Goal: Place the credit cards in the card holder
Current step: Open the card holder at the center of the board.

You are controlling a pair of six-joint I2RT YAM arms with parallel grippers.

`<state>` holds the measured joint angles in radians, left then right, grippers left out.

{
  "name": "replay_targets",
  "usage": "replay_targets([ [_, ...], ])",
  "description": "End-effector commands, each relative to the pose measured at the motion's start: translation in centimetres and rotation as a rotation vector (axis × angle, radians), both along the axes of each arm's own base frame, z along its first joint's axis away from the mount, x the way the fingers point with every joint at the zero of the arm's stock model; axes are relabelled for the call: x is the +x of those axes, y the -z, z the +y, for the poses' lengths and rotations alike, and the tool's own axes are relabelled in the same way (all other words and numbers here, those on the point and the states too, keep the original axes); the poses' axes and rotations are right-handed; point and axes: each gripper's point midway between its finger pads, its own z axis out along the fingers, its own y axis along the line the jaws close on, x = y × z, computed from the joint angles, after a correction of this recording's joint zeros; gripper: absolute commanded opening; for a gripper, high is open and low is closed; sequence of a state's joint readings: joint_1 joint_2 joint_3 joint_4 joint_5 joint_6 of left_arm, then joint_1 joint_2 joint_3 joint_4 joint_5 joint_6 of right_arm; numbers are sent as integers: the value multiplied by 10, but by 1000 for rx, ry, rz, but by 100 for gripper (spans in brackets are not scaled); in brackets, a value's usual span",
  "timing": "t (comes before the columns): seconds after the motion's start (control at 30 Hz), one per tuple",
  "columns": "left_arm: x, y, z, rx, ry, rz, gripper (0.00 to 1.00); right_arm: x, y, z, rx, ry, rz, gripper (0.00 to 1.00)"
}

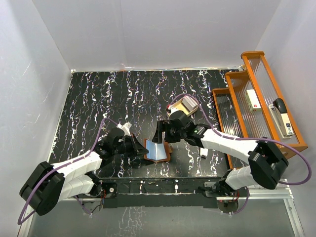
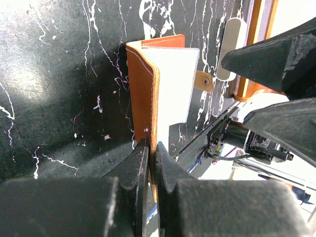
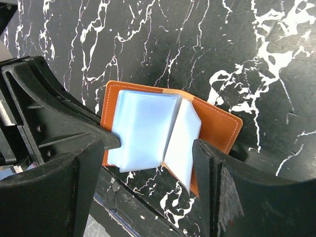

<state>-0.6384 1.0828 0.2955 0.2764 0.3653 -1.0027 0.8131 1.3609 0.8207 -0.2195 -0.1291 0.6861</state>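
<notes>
The card holder (image 1: 157,150), a brown leather wallet with pale grey-blue sleeves, stands open on the black marbled table near the front edge. My left gripper (image 1: 140,147) is shut on the edge of its brown cover (image 2: 142,84), with the jaws pinching the leather (image 2: 152,159). My right gripper (image 1: 161,134) hovers just above the wallet, open and empty. In the right wrist view its fingers (image 3: 94,158) stand on either side of the open sleeves (image 3: 143,128), with nothing between them (image 3: 153,165). No credit card shows clearly. The orange-and-blue card is out of view.
A tan rectangular tray (image 1: 186,104) with something pale in it sits behind the right wrist. A narrow white stick (image 2: 229,47) lies right of the wallet. An orange stepped rack (image 1: 259,98) with a stapler (image 1: 282,116) and a small box stands along the right side.
</notes>
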Motion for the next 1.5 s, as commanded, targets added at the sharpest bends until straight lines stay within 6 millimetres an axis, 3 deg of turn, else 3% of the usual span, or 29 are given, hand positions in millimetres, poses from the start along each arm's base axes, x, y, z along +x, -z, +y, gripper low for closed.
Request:
replay_targets([
  [0.0, 7, -18, -6, -31, 2, -49, 0, 8, -16, 21, 33, -4, -33, 71],
  [0.2, 8, -21, -7, -40, 2, -54, 0, 4, -4, 34, 7, -27, -18, 73],
  [0.83, 8, -23, -7, -51, -3, -63, 0, 1, 36, 31, -69, -27, 29, 71],
  [1.03, 8, -22, -4, -38, -18, -61, 0, 5, 49, 10, -174, 23, 19, 69],
  [1.2, 8, -22, -1, -29, -26, -66, 0, 8, 60, -21, -329, 79, 8, 60],
  [1.27, 8, -22, -1, -31, -28, -66, 0, 11, 57, -33, -381, 110, -5, 58],
  [1.47, 7, -21, 0, -32, -30, -64, 0, 15, 22, -49, -407, 167, -54, 56],
])
